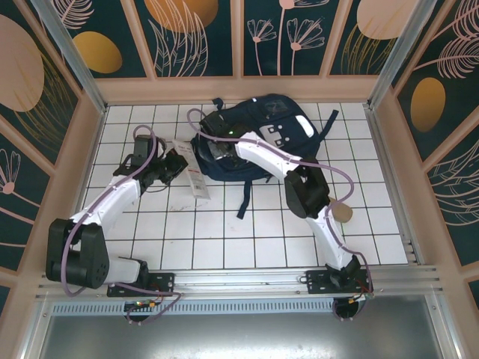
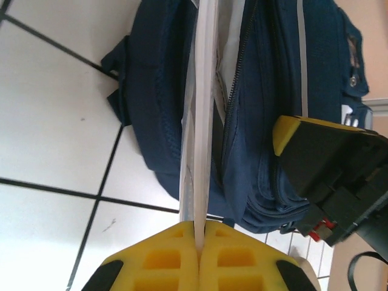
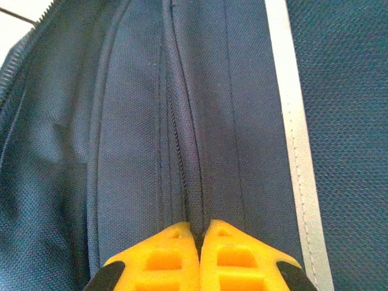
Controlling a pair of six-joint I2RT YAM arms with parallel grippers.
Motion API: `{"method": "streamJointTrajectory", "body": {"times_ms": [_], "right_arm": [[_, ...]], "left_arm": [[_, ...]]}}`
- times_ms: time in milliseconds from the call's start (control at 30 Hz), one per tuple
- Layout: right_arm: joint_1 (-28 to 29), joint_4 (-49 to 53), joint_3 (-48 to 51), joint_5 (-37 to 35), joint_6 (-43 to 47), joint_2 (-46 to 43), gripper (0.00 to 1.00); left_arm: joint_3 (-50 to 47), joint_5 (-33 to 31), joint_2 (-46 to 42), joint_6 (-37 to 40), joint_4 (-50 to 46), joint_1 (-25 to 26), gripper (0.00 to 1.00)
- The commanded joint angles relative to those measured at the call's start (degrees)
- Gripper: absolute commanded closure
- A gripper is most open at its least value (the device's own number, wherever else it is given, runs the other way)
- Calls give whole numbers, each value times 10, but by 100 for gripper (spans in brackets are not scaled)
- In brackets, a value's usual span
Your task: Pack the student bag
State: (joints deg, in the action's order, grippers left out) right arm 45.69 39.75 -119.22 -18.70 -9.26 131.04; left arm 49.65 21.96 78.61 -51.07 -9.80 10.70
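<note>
Lying at the far middle of the tiled table, the bag is dark blue with a white stripe. Its zip is partly open. The right gripper is squeezed tight on a fold of the bag's cloth. The left gripper, just left of the bag, pinches a thin white card, seen edge-on. The card's far end reaches the open zip. A round brown thing lies on the tiles, apart from the bag.

Left claw, right claw closed.
</note>
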Motion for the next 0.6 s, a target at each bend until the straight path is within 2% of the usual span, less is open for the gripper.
{"method": "streamJointTrajectory", "body": {"times_ms": [0, 100, 233, 433, 567], "right_arm": [[-31, 3, -15, -73, 7, -90, 100], [-50, 6, -22, -65, -1, -118, 100], [-81, 6, -27, -16, -25, -147, 100], [-111, 0, -22, 46, -62, -173, 100], [-119, 0, -19, 68, -73, -177, 100]], "left_arm": [[25, 46, 26, -18, 81, -4, 100], [29, 68, 54, -45, 130, -4, 100], [45, 91, 98, -88, 208, -2, 100], [95, 85, 176, -135, 302, 21, 100], [148, 84, 243, -150, 331, 46, 100]]}}
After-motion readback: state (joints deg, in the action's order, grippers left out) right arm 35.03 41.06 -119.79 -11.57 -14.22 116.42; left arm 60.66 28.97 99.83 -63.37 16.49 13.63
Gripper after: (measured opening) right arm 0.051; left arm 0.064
